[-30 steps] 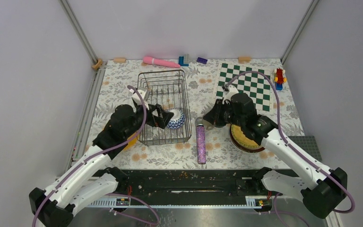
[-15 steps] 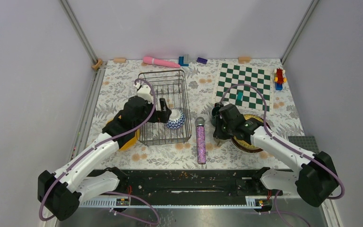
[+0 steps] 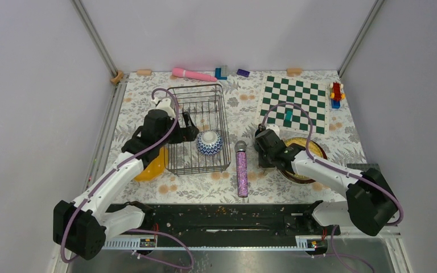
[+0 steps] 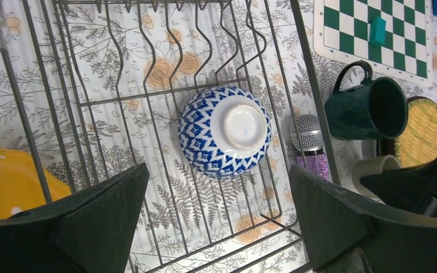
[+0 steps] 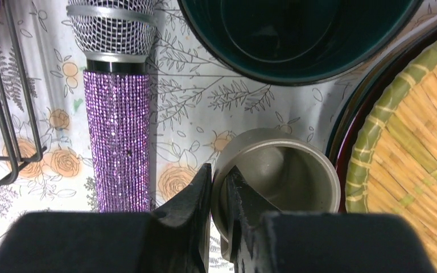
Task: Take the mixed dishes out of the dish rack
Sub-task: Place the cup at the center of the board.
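While the right fingers [image 5: 211,183] stay clenched on the wall of the small cup [image 5: 287,162], one inside the rim and one outside, I see that arm has folded in lower than half a second ago. The cup sits on the table [image 3: 136,96] at 3 o'clock of the microphone [image 5: 116,142], with the mug [image 5: 296,28] at its 12 o'clock and the stack of plates [image 5: 409,142] just beside it at 3 o'clock.

On my other side, the left fingers [image 3: 190,129] have pulled back from the bowl [image 3: 209,142] toward the rack's 9 o'clock edge. They are spread wide and hold nothing. The bowl has not moved. It lies upside down, foot ring up, in the 5 o'clock part of the rack [image 3: 199,91], and it now shows whole from above. From the left wrist I look straight down on it between the two fingers. The yellow plate [image 3: 151,168] lies outside the rack at its 8 o'clock, on the table.
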Tool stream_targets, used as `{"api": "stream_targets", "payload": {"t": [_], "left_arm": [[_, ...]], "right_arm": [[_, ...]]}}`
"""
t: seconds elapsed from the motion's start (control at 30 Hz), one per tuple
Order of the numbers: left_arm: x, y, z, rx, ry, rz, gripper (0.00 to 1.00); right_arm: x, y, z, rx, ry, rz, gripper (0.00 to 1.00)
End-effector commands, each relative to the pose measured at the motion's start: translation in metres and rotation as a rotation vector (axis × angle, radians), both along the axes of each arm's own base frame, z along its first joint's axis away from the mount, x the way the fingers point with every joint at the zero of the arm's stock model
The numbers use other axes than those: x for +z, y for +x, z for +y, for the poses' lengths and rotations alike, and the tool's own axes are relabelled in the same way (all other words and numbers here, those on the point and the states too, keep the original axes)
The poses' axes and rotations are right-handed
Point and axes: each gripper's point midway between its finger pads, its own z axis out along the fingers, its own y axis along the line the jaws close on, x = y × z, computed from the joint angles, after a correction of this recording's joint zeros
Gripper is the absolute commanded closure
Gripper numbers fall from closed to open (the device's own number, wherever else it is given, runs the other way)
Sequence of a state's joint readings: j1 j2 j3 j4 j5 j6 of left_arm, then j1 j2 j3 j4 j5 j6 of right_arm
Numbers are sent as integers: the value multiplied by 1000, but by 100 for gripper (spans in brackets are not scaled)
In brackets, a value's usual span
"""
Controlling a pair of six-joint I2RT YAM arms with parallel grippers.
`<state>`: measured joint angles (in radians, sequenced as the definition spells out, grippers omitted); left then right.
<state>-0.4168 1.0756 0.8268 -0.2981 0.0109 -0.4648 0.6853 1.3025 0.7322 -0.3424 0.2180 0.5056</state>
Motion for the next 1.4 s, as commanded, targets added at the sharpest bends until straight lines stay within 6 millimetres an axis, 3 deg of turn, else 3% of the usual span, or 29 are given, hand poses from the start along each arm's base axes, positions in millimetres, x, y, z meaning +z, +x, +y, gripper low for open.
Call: {"api": "stream_targets", "payload": {"t": [0.0,0.57,0.73,0.83,1.17,1.37], "left_arm": [[24,5,-12,-44,-83,-45,1],[24,4,-7,-42,-93,-42,1],[23,4,-9,-50,-101,-38,1],[23,4,-9,-52,-102,-35,1],[22,3,-9,-54,-107,-32,1],[23,3,-8,-43,-113,-33,1]], "right_arm": [[7,25,9,-34,20,-112,97],[-2,49,17,-45,-38,-145,92],[0,51,19,-40,-42,-151,86],[5,49,21,-36,-29,-155,75],[36,33,17,-26,41,-180,51],[85,25,25,54,169,-280,33]]}}
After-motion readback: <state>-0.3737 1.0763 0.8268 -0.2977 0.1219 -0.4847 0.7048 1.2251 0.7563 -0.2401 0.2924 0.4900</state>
